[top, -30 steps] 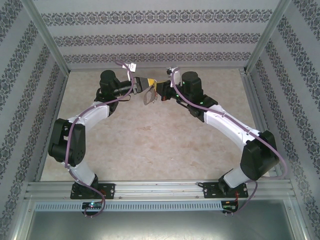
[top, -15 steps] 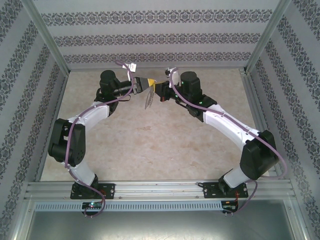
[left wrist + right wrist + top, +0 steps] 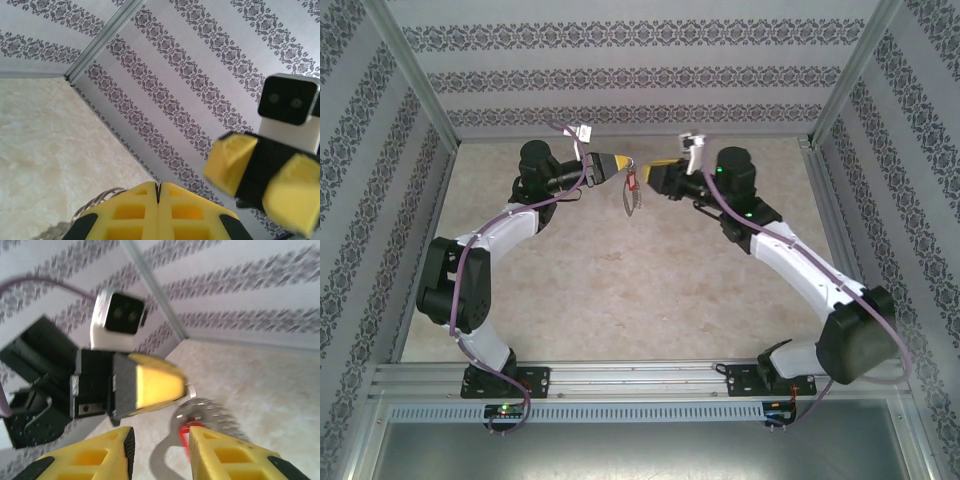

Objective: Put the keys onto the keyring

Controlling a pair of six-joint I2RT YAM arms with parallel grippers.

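My left gripper [image 3: 623, 163] is shut on the top of the keyring [image 3: 631, 198], a grey metal loop that hangs below its yellow fingers above the far middle of the table. A small red tag of the keys [image 3: 631, 181] lies against the loop. The silver key itself is too small to make out. In the right wrist view the keyring [image 3: 215, 412] and the red tag [image 3: 183, 436] hang just under the left gripper [image 3: 180, 385]. My right gripper [image 3: 653, 172] stands open a little to the right of the ring, with nothing between its fingers [image 3: 107, 450].
Patterned walls [image 3: 640, 80] and metal corner posts [image 3: 845, 75] close in the beige table [image 3: 640, 290] at the back and sides. Both arms arch over the table's left and right halves, and a purple cable [image 3: 570, 135] runs along the left arm.
My right gripper has opened and drawn back to the right, away from the keyring. The left gripper has stayed shut, and the ring with the red tag now hangs from it alone.
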